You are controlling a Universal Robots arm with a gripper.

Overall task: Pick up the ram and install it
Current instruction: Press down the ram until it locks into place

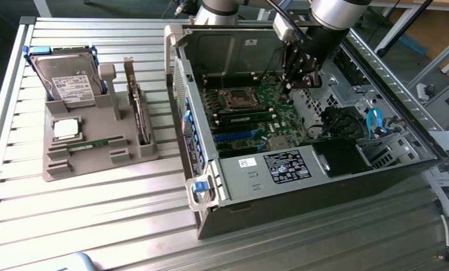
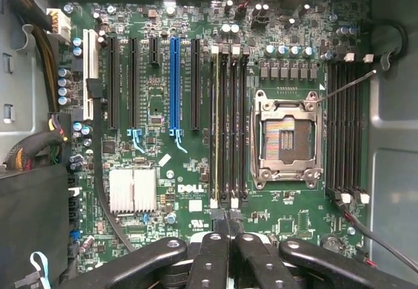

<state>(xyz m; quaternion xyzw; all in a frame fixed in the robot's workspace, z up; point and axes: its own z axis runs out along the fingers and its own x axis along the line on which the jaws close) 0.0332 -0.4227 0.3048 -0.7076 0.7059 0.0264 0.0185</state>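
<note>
At the top right of the exterior view is the round, shiny silver robot arm (image 1: 337, 12) with a black end piece below it. The black metal hand (image 1: 300, 76) hangs under that, built from thin dark bars. Thin black cables run beside it. In the wrist view the hand (image 2: 228, 237) shows black curved links with small round silver screws.
</note>
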